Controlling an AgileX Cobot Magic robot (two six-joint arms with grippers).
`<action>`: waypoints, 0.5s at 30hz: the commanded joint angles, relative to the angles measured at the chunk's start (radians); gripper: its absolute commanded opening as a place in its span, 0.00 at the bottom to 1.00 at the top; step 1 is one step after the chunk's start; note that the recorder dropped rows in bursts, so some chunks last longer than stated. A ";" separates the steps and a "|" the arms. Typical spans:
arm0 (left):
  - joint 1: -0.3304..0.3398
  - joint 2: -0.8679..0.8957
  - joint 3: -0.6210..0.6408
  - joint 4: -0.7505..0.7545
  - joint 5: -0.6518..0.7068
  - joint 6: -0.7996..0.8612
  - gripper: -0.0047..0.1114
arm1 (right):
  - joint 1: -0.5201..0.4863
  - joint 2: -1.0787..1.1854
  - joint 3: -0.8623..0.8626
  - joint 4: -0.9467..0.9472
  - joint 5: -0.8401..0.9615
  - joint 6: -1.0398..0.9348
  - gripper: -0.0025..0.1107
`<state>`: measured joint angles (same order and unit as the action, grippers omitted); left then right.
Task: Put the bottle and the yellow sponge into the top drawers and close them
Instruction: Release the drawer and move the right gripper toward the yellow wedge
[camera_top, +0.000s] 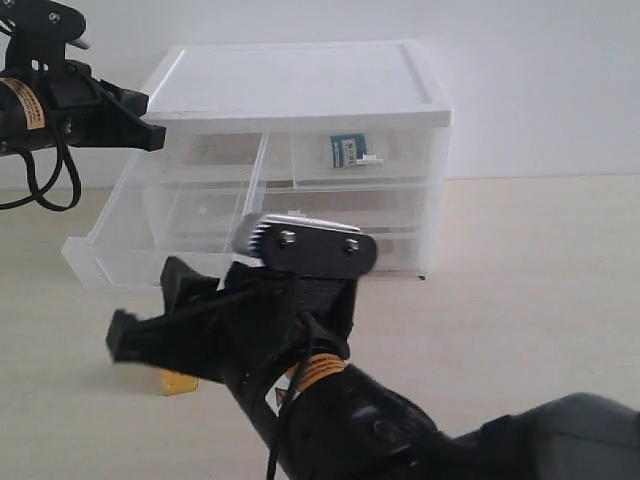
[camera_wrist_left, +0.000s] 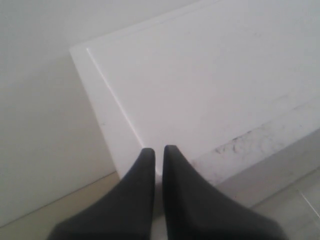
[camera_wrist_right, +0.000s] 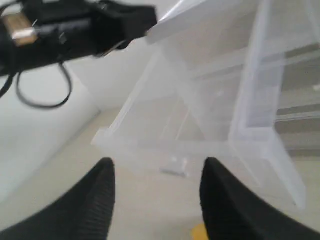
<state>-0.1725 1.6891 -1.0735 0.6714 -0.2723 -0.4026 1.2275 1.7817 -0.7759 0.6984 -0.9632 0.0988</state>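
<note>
In the exterior view, the bottle (camera_top: 350, 151) sits inside the closed top right drawer (camera_top: 410, 155). The top left drawer (camera_top: 95, 262) stands pulled out toward the lower left. The yellow sponge (camera_top: 178, 382) lies on the worktop (camera_top: 540, 300), mostly hidden under the right gripper (camera_top: 142, 308), whose jaws are apart.

In the left wrist view, the left gripper (camera_wrist_left: 159, 150), jaws together, is at the corner of the cabinet (camera_wrist_left: 200, 90). A push from it could shift the cabinet.

In the right wrist view, only a sliver of sponge (camera_wrist_right: 200, 232) shows at the bottom edge. A grasp could miss it, or clip the drawer front.

Plain white wall (camera_top: 540, 80) — pale wood-grain tabletop (camera_top: 540, 300), soft even light.
</note>
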 joint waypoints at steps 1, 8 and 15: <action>0.002 0.009 0.002 -0.003 0.037 -0.001 0.08 | -0.002 -0.118 0.006 -0.068 0.314 -0.411 0.23; 0.002 0.009 0.002 -0.003 0.037 -0.001 0.08 | -0.038 -0.199 -0.047 0.014 0.872 -0.666 0.32; 0.002 0.009 0.002 -0.003 0.037 0.006 0.08 | -0.055 -0.086 -0.205 -0.005 1.029 -0.674 0.63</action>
<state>-0.1725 1.6891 -1.0735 0.6696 -0.2706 -0.4026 1.1777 1.6576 -0.9280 0.7090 0.0175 -0.5616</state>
